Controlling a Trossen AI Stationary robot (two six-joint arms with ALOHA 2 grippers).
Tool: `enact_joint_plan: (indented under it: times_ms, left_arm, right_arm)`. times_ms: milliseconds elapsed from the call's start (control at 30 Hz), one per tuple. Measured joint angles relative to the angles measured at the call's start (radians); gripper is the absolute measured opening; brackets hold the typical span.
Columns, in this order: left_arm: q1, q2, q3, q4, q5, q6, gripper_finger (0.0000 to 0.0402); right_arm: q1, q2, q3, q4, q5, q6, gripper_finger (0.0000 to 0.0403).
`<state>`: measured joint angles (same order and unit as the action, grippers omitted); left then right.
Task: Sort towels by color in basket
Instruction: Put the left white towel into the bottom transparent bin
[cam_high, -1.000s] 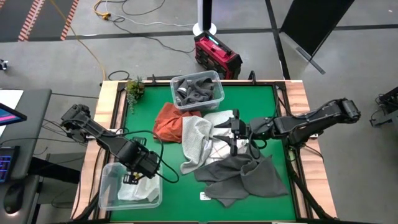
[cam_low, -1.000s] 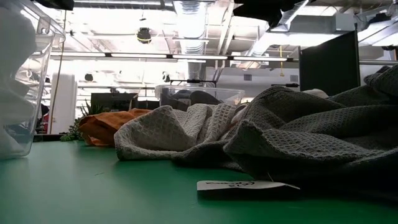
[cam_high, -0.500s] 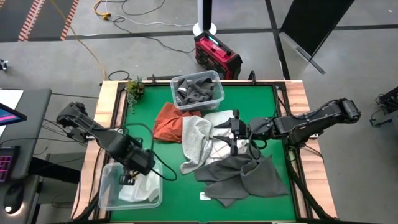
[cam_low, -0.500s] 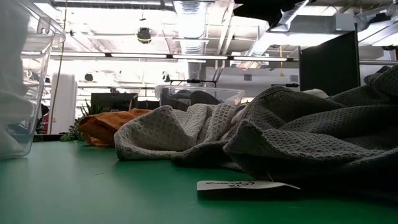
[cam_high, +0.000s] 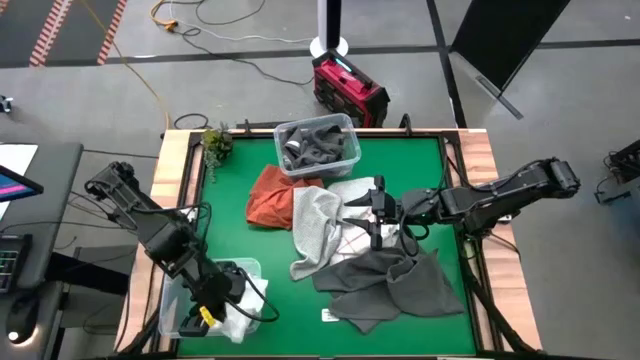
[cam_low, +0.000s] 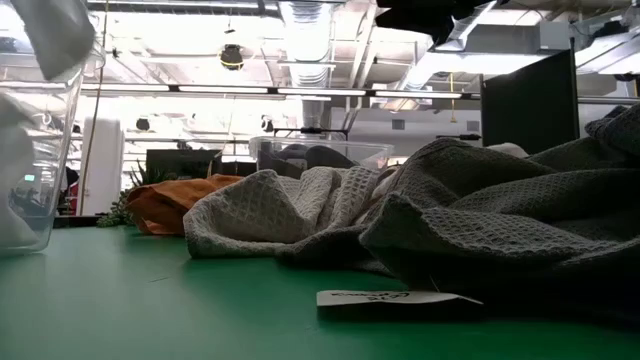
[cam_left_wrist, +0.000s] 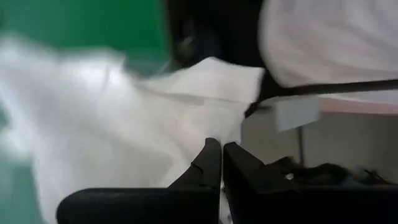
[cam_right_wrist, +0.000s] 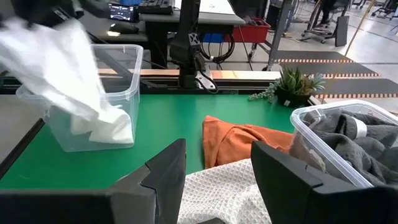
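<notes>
Left gripper (cam_high: 213, 312) sat at lower left of the high view, over the clear bin (cam_high: 172, 322) at the table's near-left corner. In the left wrist view its fingers (cam_left_wrist: 208, 163) were pressed together with a white towel (cam_left_wrist: 99, 130) bunched at them; whether the cloth was pinched between them could not be told. From the right wrist view the white towel (cam_right_wrist: 68, 59) hung lifted above the clear bin (cam_right_wrist: 127, 81), its lower end lying inside the bin

Right gripper (cam_high: 372, 214) lay at centre of the high view, high over the towel pile, fingers (cam_right_wrist: 165, 168) spread apart with nothing between them. Right arm reached in from the right edge of the green table (cam_high: 230, 225)

Towel pile, centre to lower right of the high view: light grey towel (cam_high: 312, 232) toward the left of the pile, white towel with red grid lines (cam_high: 352, 240) partly showing beside it under the right gripper, dark grey towel (cam_high: 400, 285) spread toward the table's near edge. Rust orange towel (cam_high: 268, 197) lay just left of the pile, touching the light grey one

Second clear bin (cam_high: 318, 145) at upper centre, at the table's far edge, held dark grey towels (cam_high: 322, 148)

Small potted plant (cam_high: 215, 143) at the table's far-left corner. A small white tag (cam_low: 375, 297) lay on the green surface in front of the pile, low view, lower centre
</notes>
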<state>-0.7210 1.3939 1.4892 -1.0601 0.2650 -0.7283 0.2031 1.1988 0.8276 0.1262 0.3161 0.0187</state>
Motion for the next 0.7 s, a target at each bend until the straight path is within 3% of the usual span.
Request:
enact_joint_plan:
  times_ms: [167, 267, 467, 700]
  left_arm:
    - [-0.043, 0.025, -0.004, -0.29, -0.028, -0.154, 0.0004]
    - [-0.062, 0.027, -0.005, -0.412, 0.029, -0.276, 0.0004]
    - [-0.116, 0.011, -0.004, -0.348, 0.06, -0.317, 0.0004]
    - [-0.091, 0.015, -0.004, -0.38, -0.25, -0.208, 0.0004]
  right_arm:
    - [0.0, 0.0, 0.0, 0.001, 0.0, 0.0, 0.0214]
    - [0.0, 0.0, 0.0, 0.001, 0.0, 0.0, 0.0214]
    - [-0.003, 0.0, 0.0, 0.001, 0.0, 0.0, 0.0214]
    - [-0.008, 0.0, 0.0, 0.002, 0.0, 0.0, 0.0214]
